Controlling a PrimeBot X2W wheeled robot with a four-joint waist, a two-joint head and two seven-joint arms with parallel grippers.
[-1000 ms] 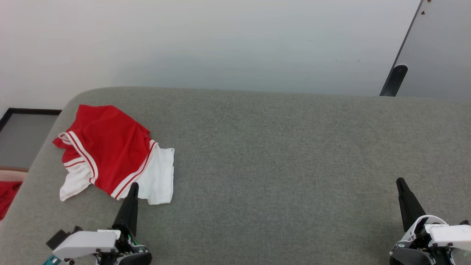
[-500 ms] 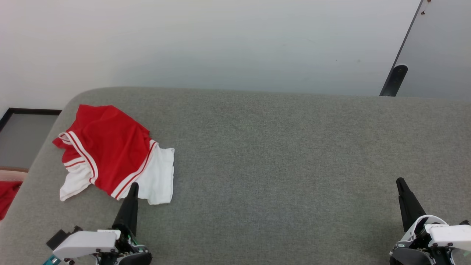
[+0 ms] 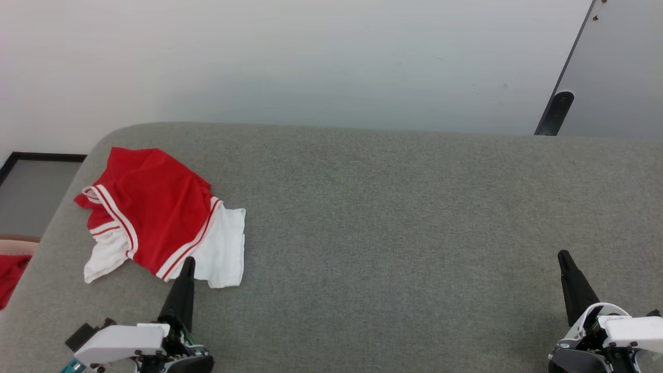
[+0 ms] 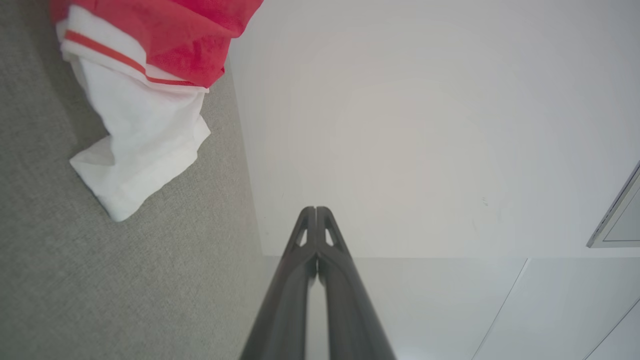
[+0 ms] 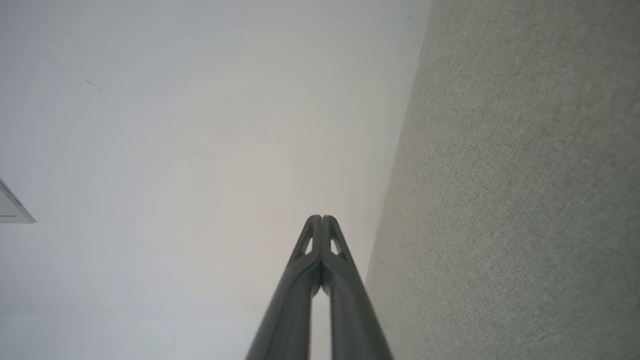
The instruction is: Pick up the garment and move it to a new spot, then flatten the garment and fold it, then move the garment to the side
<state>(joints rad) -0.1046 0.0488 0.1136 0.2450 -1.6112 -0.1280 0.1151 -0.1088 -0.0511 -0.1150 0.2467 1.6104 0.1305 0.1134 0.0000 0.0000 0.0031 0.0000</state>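
head view, garment point(image 3: 150, 207): rumpled heap, red body with white sleeves and striped trim, on the far-left part of the grey padded surface point(image 3: 388, 217), close to its left edge; not flat, not folded neat.
head view, left gripper point(image 3: 187, 263): low left, fingers together, holding nothing; tip sits at the near edge of the white sleeve, can't tell if it touches.
head view, right gripper point(image 3: 563, 257): low right, well apart from the garment, fingers together, empty.
head view, step: judged pick-up not yet begun; nothing lifted.
left wrist view, garment point(image 4: 145, 115): upper left; white sleeve bunched in soft folds on the grey surface point(image 4: 100, 280), red panel above it.
left wrist view, left gripper point(image 4: 316, 214): fingertips pressed together; the cloth lies off to the side, not between them.
left wrist view, handling: likely light, limp, soft knit; will sag and drape when lifted, not fragile, not slippery.
left wrist view, hold point: judged best to pinch a raised fold of the near white sleeve or the striped seam; fingers need to part first.
right wrist view, right gripper point(image 5: 321, 220): tips closed on each other, empty, beside bare grey surface point(image 5: 500, 200).
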